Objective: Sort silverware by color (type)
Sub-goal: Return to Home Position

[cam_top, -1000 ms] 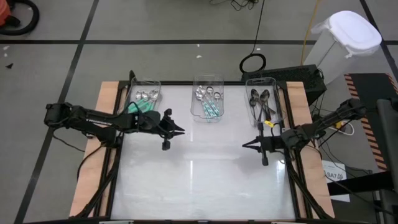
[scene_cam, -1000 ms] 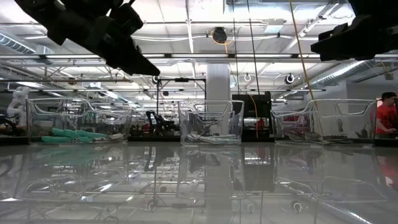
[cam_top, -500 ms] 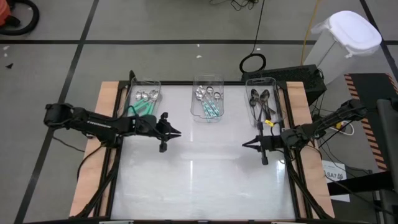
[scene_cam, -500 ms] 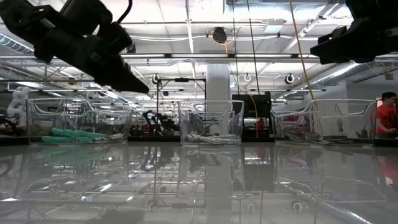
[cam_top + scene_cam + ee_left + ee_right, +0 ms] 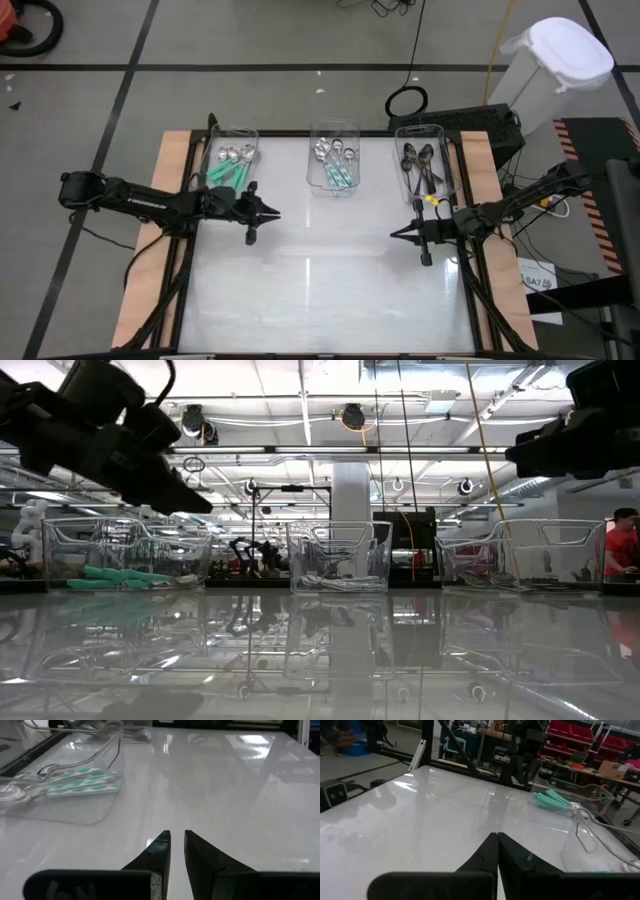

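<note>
White worktable seen from above, with no spoon left on its open surface. The left arm has drawn back toward its own side of the table over the last second, its gripper now lying farther from the table's middle than before; the right arm has not moved. This retreat, with nothing carried, suggests the sorting is finished and the arms are parking. Both arms lie low and nearly level, reaching inward from opposite table edges so that their tips face each other, well apart. Three clear bins stand along the far edge: the left bin holds green-handled spoons, the middle bin holds silver spoons with some teal handles showing among them, and the right bin holds dark spoons. The left gripper hangs just in front of the left bin, its jaws drawn to a thin slit and empty; the right gripper has its jaws pressed together, also empty.
</note>
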